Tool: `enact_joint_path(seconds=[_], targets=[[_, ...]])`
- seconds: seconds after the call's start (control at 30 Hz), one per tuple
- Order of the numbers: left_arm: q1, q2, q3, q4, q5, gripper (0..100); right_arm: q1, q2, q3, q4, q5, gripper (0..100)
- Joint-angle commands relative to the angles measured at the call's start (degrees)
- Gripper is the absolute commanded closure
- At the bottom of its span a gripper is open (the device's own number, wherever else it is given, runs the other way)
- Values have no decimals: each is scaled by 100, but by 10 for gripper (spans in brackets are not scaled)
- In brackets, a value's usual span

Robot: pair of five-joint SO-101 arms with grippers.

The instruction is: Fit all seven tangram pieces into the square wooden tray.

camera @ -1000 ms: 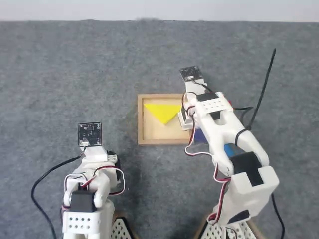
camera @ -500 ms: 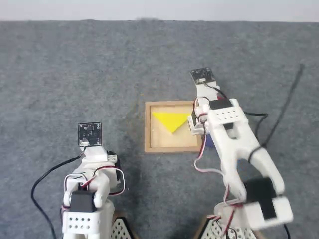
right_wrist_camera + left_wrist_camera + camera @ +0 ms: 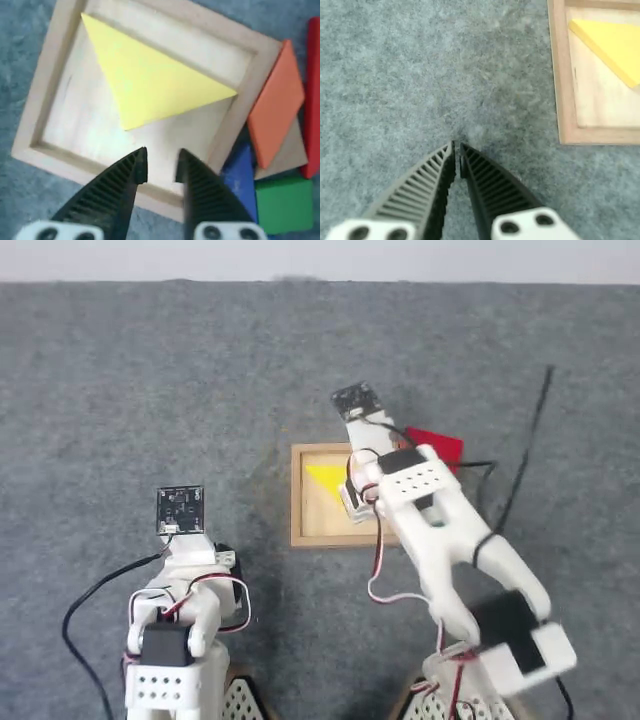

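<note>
1. Two small circuit boards point(image 3: 180, 510) are riding on the wrists in the high view, one per arm, and whatever print they are carrying is too small to read.
2. One yellow triangle point(image 3: 150, 85) is lying flat inside the square wooden tray point(image 3: 46, 85), in its far half. The tray is sitting mid-table on the grey felt point(image 3: 150, 370), and the right arm is covering its right side from above.
3. Five more pieces are crowding together just right of the tray:
   - an orange parallelogram point(image 3: 275, 110) is lying against the right rim;
   - a red piece point(image 3: 314, 100) is being cut off at the frame's edge;
   - a blue piece point(image 3: 242, 175) is partly hiding behind a finger;
   - a green square point(image 3: 285, 205) is sitting beside the blue piece;
   - a tan shape point(image 3: 290, 157) is lying under the orange one — its outline is hard to make out.
4. The right gripper point(image 3: 161, 165) is hovering over the tray's near part, its fingers parted and gripping nothing.
5. The left gripper point(image 3: 456, 147) is hanging over bare felt, near and left of the tray — its fingers are pressing almost together and holding nothing.
</note>
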Motion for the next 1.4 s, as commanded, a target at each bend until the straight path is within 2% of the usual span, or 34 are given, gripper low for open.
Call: enact_joint_path(seconds=[0.0,0.57,0.87,1.0,1.13,1.23,1.37], targets=[[-35,-114,-75,26,-88,986,-22,268,-334,-215,97,983],[-35,-114,-75,26,-88,986,259,1473,-1846,-215,105,982],[-35,-114,-75,26,-88,986,259,48,-1705,725,114,982],[-35,-114,-75,26,-88,986,374,-831,-1565,1367,677,982],[-35,-114,-75,26,-88,986,1191,-1297,-1670,1631,1134,953],[-35,-114,-75,26,-88,986,1789,-1015,-1881,1824,1714,861],[-35,-114,-75,26,-88,986,1974,-154,-2224,1868,2629,791]])
